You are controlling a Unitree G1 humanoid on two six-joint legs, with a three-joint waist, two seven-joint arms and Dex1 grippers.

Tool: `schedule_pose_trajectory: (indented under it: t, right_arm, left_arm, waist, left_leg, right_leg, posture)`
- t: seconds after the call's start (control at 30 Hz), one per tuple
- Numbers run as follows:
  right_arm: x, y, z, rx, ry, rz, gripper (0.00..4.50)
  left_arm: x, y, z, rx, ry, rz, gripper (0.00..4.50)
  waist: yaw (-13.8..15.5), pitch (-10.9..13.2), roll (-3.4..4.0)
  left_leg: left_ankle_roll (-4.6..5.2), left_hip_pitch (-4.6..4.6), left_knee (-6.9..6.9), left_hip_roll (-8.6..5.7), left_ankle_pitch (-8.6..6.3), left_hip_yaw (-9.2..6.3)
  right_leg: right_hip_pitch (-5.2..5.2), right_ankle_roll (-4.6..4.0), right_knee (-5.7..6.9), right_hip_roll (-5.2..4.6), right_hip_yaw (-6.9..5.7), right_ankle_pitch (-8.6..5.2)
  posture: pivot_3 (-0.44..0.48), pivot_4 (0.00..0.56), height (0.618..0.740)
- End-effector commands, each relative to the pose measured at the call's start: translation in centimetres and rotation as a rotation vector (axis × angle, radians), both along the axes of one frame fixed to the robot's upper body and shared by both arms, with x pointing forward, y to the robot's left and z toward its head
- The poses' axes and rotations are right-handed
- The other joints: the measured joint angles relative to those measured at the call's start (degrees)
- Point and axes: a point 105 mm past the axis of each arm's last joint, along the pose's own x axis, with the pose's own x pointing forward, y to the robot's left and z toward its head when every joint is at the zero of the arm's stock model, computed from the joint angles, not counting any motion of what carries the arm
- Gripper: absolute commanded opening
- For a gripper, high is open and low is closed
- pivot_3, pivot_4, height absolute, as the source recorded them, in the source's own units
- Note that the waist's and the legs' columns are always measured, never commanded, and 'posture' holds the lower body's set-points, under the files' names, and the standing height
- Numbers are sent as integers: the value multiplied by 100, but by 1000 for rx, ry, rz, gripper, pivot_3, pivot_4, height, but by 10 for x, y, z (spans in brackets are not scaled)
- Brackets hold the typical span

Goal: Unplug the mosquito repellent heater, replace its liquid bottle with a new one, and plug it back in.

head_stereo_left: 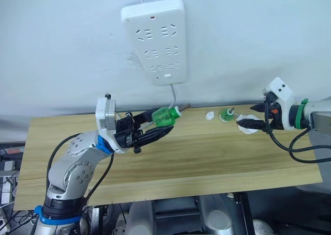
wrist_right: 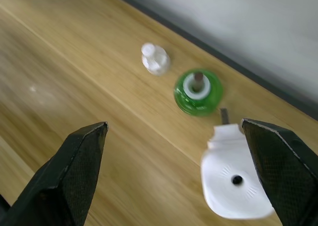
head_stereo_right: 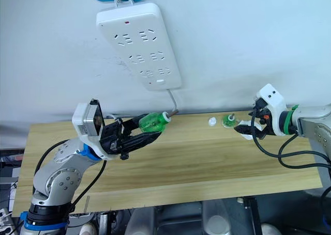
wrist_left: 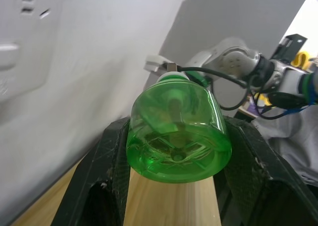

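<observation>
Two grippers over worktop (head_stereo_left: 207,162) | left gripper (head_stereo_left: 158,127) fingers clamped on new green bottle (head_stereo_left: 165,116), held aloft | right gripper (wrist_right: 179,171) fingers apart beside white heater (wrist_right: 231,181) | wick bottle (wrist_right: 198,92) standing near small white cap (wrist_right: 155,58)

Looking down from head height over the table (head_stereo_left: 207,162) toward the wall; wrist cameras close in, sharing its far edge.

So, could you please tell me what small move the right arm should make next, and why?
Probably lower the open right gripper around the white heater lying on the table and close on it. The left gripper already holds the uncapped new bottle, and the old bottle stands apart.
</observation>
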Motion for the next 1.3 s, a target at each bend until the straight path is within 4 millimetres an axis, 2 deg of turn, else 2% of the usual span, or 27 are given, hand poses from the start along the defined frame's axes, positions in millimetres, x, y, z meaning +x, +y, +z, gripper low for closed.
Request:
schedule_pose_trajectory:
  t: [0.03,0.27,0.4,0.5,0.57,0.7,0.93,1.1,1.3]
  right_arm:
    - [0,-8,1,-100,-21,8,4500]
    - [7,-12,-6,-140,-27,-22,4500]
    - [6,-5,-4,-124,-42,-4,4500]
    - [1,9,2,-66,-67,52,4500]
    - [-9,22,4,5,-60,103,4500]
    - [-37,44,-2,109,-5,197,4500]
    - [-54,73,-17,236,-1,204,4500]
    - [-56,75,-28,254,3,161,4500]
    - [-53,70,-32,267,-10,103,4500]
  left_arm:
    - [-4,-2,-1,48,-1,22,2256]
    - [-6,-4,-1,39,15,23,2256]
    - [-5,-6,-1,35,8,28,2256]
    - [-4,-5,1,26,-20,42,2256]
    - [-3,-4,3,12,-34,57,2256]
    - [-5,-3,1,11,-44,59,2256]
    - [-7,0,-6,13,-52,105,2256]
    - [-9,3,-12,22,-55,118,2256]
    - [-8,5,-8,7,-70,115,2256]
  waist:
    - [-3,0,1]
    - [-4,1,0]
    - [-4,1,0]
    - [-4,1,0]
    - [1,1,0]
    - [20,1,-1]
    - [13,1,0]
    - [20,1,0]
    - [19,0,0]
  left_leg:
    - [0,0,0,0,0,0]
    - [0,0,0,0,0,2]
    - [0,0,0,0,0,2]
    - [0,-1,0,0,0,3]
    - [0,-1,-1,2,0,6]
    - [1,-5,-1,4,-1,11]
    - [0,0,7,5,0,11]
    - [0,1,9,3,0,10]
    - [0,4,10,3,0,10]
  right_leg:
    - [0,0,0,0,2,0]
    - [0,0,-1,0,2,0]
    - [0,0,0,-1,2,0]
    - [0,0,-1,-1,2,0]
    - [0,0,-1,-1,-1,0]
    - [5,0,-2,-1,-6,0]
    - [6,0,-2,-1,-2,0]
    - [6,0,-3,-2,-2,0]
    - [6,0,-3,-2,-1,0]
  posture:
    - [-324,425,740]
    - [-321,426,740]
    - [-323,425,740]
    - [-326,423,740]
    - [-325,420,740]
    - [-317,418,740]
    - [-303,409,740]
    - [-300,407,740]
    - [-310,393,740]
